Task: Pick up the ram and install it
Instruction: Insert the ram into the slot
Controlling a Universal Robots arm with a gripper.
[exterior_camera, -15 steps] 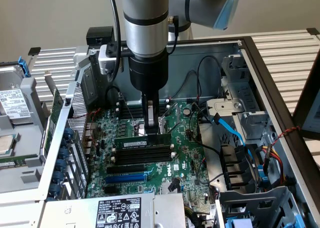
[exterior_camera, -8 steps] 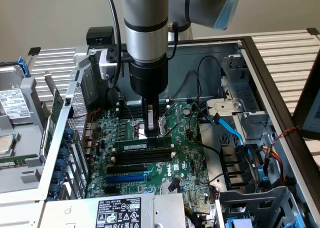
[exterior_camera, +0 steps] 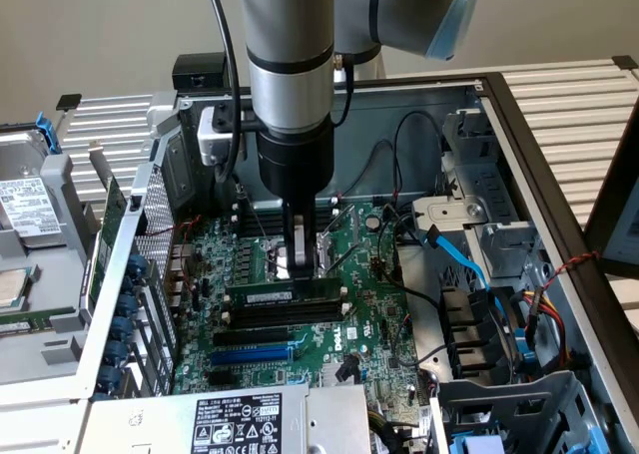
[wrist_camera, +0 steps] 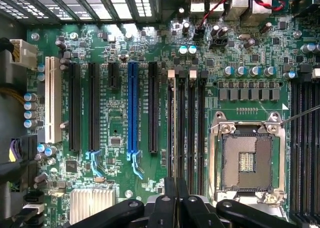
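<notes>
tool [exterior_camera: 305,269] pressed together just above the ram [exterior_camera: 285,293], which stands on edge in the black memory slots [exterior_camera: 285,314]

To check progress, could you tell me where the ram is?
In the exterior view the ram stands on edge in the black memory slots, directly under the gripper, near the blue slot.

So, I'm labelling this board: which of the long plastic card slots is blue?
The blue expansion slot, with a black slot on each side. The others are black, except one white slot at the end farthest from the metal processor socket.
</notes>
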